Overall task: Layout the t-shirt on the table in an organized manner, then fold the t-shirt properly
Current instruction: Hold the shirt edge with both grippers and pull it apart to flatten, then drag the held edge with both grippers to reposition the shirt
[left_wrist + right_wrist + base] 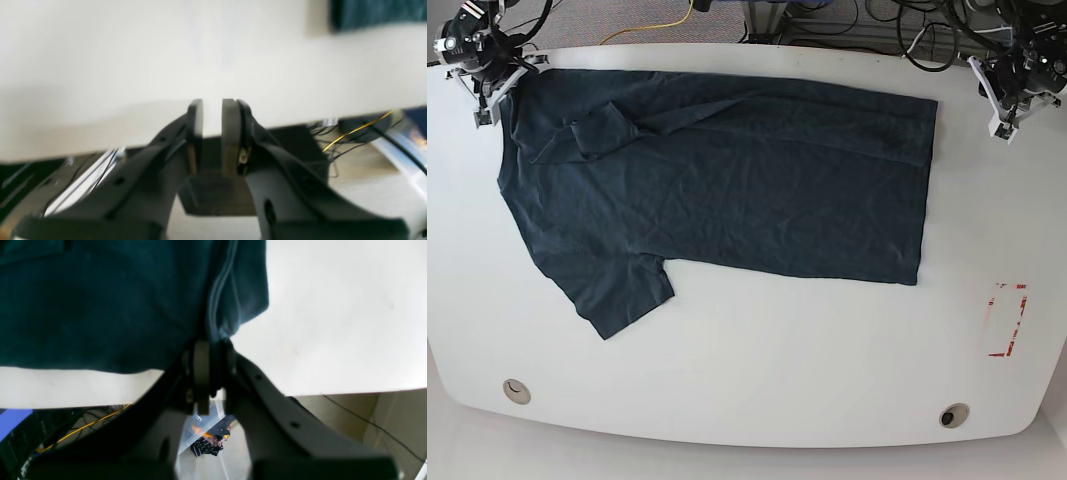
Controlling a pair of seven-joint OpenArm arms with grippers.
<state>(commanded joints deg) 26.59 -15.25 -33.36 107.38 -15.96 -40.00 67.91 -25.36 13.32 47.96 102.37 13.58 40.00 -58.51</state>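
The dark navy t-shirt (727, 190) lies spread sideways on the white table (777, 370), hem to the right. One sleeve (617, 295) sticks out toward the front left; the other is folded over near the top left. At that top-left corner my right gripper (489, 95) is shut on a fold of the t-shirt (133, 300), with fabric bunched between its fingertips (200, 353). My left gripper (1005, 118) hovers over bare table at the far right, apart from the shirt's top-right corner (377, 13). The left gripper (212, 106) stands slightly open with nothing in the gap.
A red tape rectangle (1007, 320) marks the table's right side. Two round grommet holes (516, 391) (954, 415) sit near the front edge. Cables (857, 20) hang beyond the far edge. The table edge lies just behind both grippers.
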